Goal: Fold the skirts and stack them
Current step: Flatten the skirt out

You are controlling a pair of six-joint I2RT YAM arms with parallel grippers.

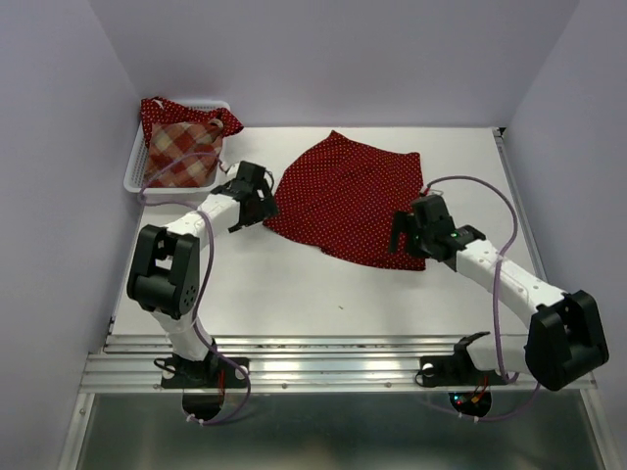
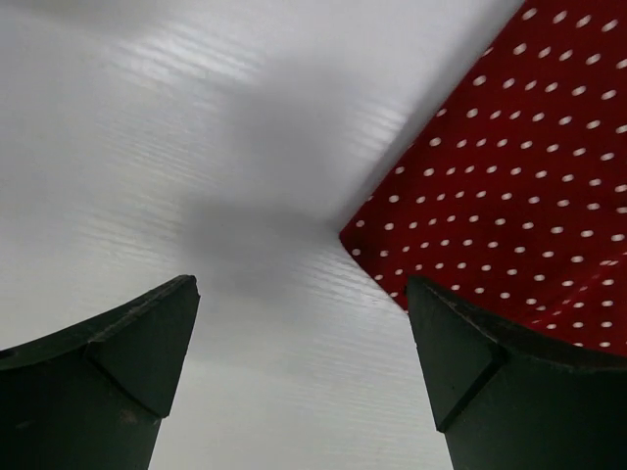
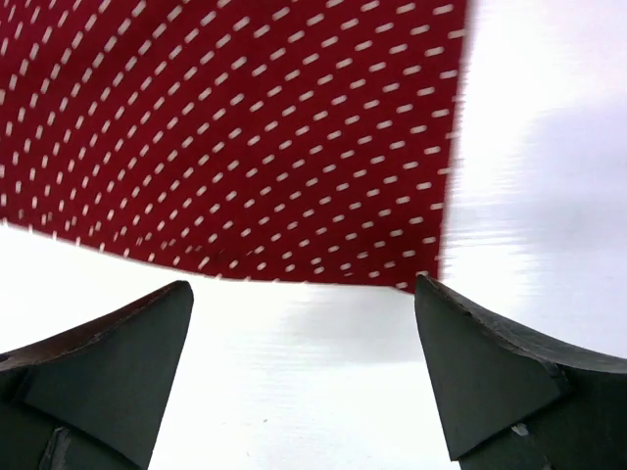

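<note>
Red dotted skirt (image 1: pixel 348 201) lying flat, both jaws gaping, empty, just beside its corners

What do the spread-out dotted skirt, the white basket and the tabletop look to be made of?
Dotted skirt: thin matte cloth, likely woven; it lies flat with soft, wavy edges. Basket: white plastic, judging by its moulded mesh wall. Tabletop: white sheet with faint sheen and fine parallel ribs, probably plastic or laminate.
</note>
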